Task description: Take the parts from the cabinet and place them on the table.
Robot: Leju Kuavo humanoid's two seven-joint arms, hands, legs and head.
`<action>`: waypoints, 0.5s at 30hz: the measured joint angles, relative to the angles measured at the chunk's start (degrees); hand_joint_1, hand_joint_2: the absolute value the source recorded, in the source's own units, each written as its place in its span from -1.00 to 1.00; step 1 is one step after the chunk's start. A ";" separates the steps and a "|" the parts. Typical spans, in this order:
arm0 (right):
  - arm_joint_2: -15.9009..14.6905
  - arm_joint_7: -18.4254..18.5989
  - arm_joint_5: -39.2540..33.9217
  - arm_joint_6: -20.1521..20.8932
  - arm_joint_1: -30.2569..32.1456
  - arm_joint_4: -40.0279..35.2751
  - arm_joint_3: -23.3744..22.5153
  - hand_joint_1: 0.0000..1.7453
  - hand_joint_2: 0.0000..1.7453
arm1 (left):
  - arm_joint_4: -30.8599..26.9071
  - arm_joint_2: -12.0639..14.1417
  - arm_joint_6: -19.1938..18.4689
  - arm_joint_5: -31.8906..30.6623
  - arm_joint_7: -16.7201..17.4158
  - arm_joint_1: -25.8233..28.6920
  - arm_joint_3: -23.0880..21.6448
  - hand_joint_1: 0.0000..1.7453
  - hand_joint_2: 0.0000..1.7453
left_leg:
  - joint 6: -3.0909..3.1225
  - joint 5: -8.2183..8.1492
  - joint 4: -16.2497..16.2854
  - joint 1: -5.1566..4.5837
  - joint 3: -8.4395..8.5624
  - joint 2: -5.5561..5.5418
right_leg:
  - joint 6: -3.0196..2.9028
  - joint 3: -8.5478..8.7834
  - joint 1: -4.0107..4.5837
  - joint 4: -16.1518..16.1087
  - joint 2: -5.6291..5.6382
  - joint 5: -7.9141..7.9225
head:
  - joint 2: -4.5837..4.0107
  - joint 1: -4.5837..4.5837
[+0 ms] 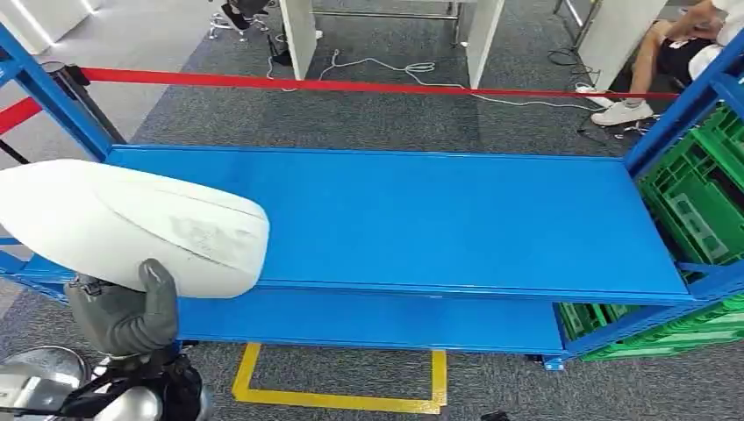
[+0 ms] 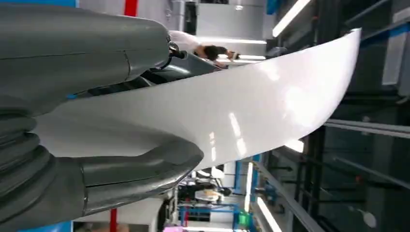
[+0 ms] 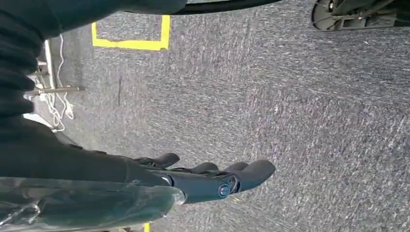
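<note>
**White shell held at the left end of the blue table**

Surroundings: a blue table [image 1: 421, 219] with a bare flat top and a lower blue shelf [image 1: 368, 320] beneath it. Blue uprights [image 1: 53, 96] stand at both ends. Green crates [image 1: 702, 189] are stacked just past the right end, some beside the top, more lower down by the right end of the shelf. A red barrier strip [image 1: 351, 84] runs across behind the table, over grey carpet [image 1: 351, 118]. White cables [image 1: 412, 74] trail on the carpet past the strip. A seated person's leg and white shoe [image 1: 623, 111] show at the far right. A yellow tape rectangle [image 1: 338, 386] is marked on the floor in front of the table.

Item: one white shell part [image 1: 132, 224], smooth and glossy, elongated, rounded at its right end. Its long axis runs roughly along the table's length, the rounded end pointing towards the table's middle. It overlaps the table's left front corner in the head view; whether it touches the top cannot be told.

Left hand [image 1: 127, 311]: grips the part from below at its near edge, thumb [image 1: 160, 279] up against the white surface. In the left wrist view the part [image 2: 232, 111] sits clamped between thumb and fingers.

Right hand [image 3: 208, 181]: hangs over the carpet, fingers extended and slightly apart, holding nothing.
</note>
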 joint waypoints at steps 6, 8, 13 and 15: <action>0.00 1.71 0.04 -0.39 -0.04 0.00 -0.04 -1.00 1.00 | -0.13 1.07 2.10 -2.74 0.00 -1.12 -3.52 1.00 1.00 | 0.00 0.00 0.00 0.00 0.00 0.00 | 0.01 0.00 0.00 0.00 0.01 0.01 | 0.00 -0.02; 0.00 1.88 0.02 -0.77 -0.06 0.00 -0.04 -1.00 1.00 | -0.13 1.31 2.34 -2.93 0.00 -1.42 -4.12 1.00 1.00 | 0.00 0.01 0.00 0.00 0.01 0.00 | 0.01 0.00 0.00 0.00 0.01 0.01 | 0.00 -0.02; 0.00 2.02 -0.02 -1.09 -0.10 0.00 -0.07 -1.00 1.00 | -0.09 2.21 1.49 -2.01 0.00 -2.18 -5.53 1.00 1.00 | 0.00 0.00 0.00 0.00 0.00 0.00 | 0.01 0.00 0.00 0.00 0.00 0.01 | 0.00 -0.02; 0.00 2.02 -0.09 -1.09 -0.10 0.00 -0.07 -1.00 1.00 | -0.04 2.56 0.53 -1.67 0.00 -2.48 -5.84 1.00 1.00 | 0.26 -0.15 0.12 -0.14 -0.03 -0.01 | 0.20 0.04 -0.20 -0.13 0.01 0.10 | 0.00 0.00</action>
